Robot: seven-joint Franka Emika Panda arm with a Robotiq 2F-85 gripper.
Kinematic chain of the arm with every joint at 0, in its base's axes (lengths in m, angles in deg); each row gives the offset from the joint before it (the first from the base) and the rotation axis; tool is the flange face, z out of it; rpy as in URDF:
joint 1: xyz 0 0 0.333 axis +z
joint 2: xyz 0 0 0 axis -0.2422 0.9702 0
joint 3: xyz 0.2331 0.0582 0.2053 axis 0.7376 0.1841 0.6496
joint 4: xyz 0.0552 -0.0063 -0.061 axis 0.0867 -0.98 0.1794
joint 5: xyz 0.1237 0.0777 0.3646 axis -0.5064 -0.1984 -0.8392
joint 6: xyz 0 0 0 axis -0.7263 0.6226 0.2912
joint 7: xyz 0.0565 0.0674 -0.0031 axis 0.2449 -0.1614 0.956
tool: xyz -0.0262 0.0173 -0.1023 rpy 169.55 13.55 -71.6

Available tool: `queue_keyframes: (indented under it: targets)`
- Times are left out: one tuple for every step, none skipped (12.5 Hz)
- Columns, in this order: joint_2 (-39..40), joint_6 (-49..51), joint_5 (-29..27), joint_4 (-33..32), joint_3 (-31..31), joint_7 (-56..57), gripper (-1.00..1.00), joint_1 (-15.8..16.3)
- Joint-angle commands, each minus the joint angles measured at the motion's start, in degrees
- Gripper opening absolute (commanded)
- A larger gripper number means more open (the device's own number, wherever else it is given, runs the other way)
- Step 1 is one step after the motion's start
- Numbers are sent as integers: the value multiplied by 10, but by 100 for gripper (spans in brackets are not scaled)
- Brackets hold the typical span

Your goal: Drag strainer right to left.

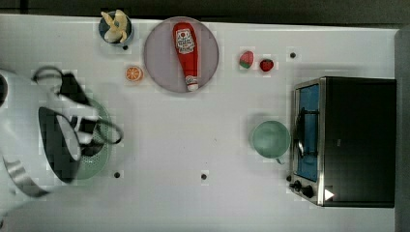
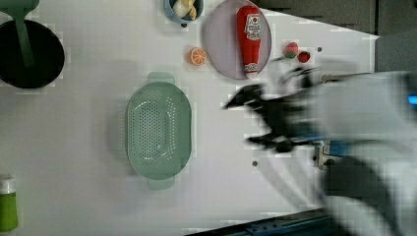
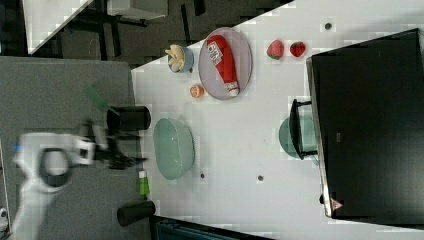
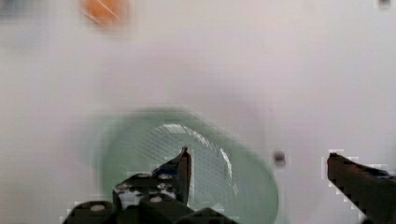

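Observation:
The strainer [image 2: 158, 129] is a pale mint-green oval colander with a grid of small holes, lying flat on the white table. In the top view the strainer [image 1: 96, 163] sits at the top view's left, half covered by the blurred arm. My gripper [image 2: 243, 120] hangs open and empty, apart from the strainer on the left view's right. In the right view the gripper [image 3: 127, 160] is off the strainer [image 3: 173, 148] toward the right view's left. The wrist view looks down on the strainer [image 4: 205, 154] between my spread fingers [image 4: 184, 163]; nothing is held.
A grey-lilac plate [image 1: 159, 58] carries a ketchup bottle [image 1: 186, 53], with an orange slice [image 1: 134, 73] beside it. A mint cup [image 1: 270, 138] stands against the toaster oven [image 1: 358, 140]. A black pot [image 2: 29, 54] and a green bottle [image 2: 7, 209] sit at the left view's left.

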Motion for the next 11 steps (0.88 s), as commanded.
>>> queue_keyframes:
  targets:
    - [-130,65,77,16,-123,238,100,-62]
    - [-158,78,115,16,-153,289,100,-65]
    - [-180,92,137,15,-180,326,100,-67]
    - [-197,104,147,15,-204,343,100,-68]
    - [-207,112,147,14,-223,349,100,-68]
    - [-213,122,147,13,-234,349,100,-68]
    - [-214,131,147,12,-241,349,100,-68]
    - [-211,132,147,12,-245,349,100,-68]
    - [-209,132,147,12,-248,349,100,-69]
    - [-207,132,147,12,-250,349,100,-69]
    - [-206,132,147,12,-250,349,100,-69]
